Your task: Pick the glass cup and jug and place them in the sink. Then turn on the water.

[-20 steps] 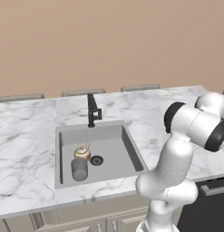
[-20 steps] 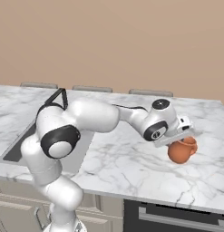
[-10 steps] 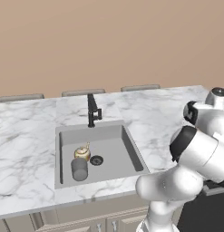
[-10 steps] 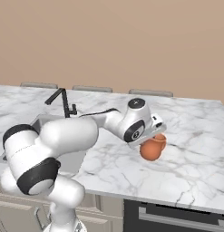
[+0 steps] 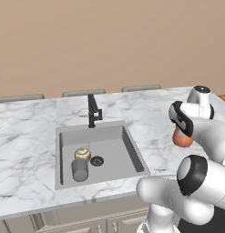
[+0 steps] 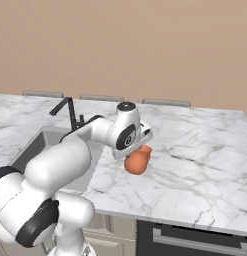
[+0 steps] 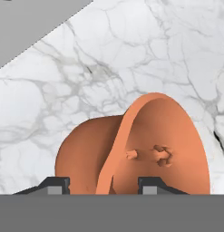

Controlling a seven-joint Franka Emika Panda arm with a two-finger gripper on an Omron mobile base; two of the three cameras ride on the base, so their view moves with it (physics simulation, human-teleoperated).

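A white marble bench (image 5: 27,136) runs under a plain tan wall, with the grey sink (image 5: 132,152) sunk into it at centre left of the left base view and a black tap (image 5: 92,110) at its far rim. No water runs from the tap. In the basin the cup (image 5: 79,169), a dark-grey matte tumbler, stands upright near the front left, just beside the drain (image 5: 97,160), with a small golden vessel (image 5: 83,153) touching or almost touching it behind.

The jug (image 6: 137,160) hangs at mid-frame in the right base view, clear above the bench and to the right of the sink. The pincer (image 7: 104,183) is pinching the jug by its flared rim: in the hand view one fingertip sits outside the neck and the other inside the mouth, so the wall is clamped between them. That grip lets the rounded belly dangle below the hand, tilted on its side, probably so it can be carried over the basin edge and lowered in.

The jug is orange-terracotta, smooth and unglazed in look, with a round body, narrowed neck and wide trumpet lip. Judging by this, the cup's part is done and the jug is in transit.
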